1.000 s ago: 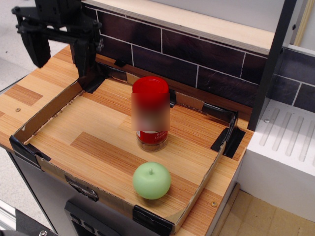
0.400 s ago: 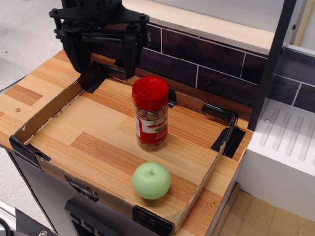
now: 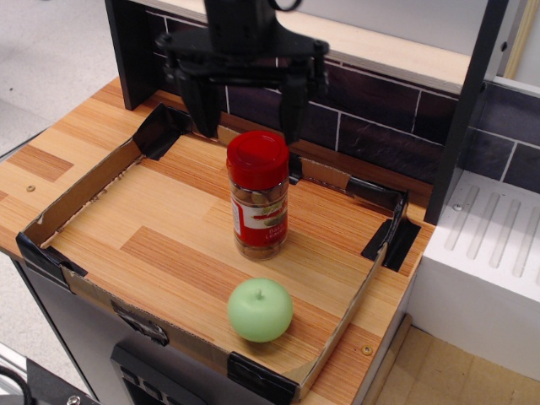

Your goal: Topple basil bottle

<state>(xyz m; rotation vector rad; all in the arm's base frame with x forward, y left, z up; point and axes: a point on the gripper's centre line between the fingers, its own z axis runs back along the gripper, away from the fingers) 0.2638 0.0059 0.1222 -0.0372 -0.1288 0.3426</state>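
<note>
The basil bottle (image 3: 259, 198) stands upright near the middle of the shallow cardboard tray (image 3: 80, 196). It is a clear jar with a wide red lid, a red-white-green label and brownish contents. My black gripper (image 3: 249, 126) hangs open just behind and above the lid, one finger (image 3: 203, 105) to the lid's left and the other finger (image 3: 294, 110) to its right. It touches nothing that I can see.
A green apple (image 3: 260, 310) lies in the tray in front of the bottle, near the front rim. A dark tiled wall (image 3: 371, 118) with a wooden shelf runs behind. A white ribbed drainer (image 3: 498, 245) stands at the right.
My gripper has moved from the far left to the right, and now sits right behind the bottle's lid. The bottle and apple have not moved.
</note>
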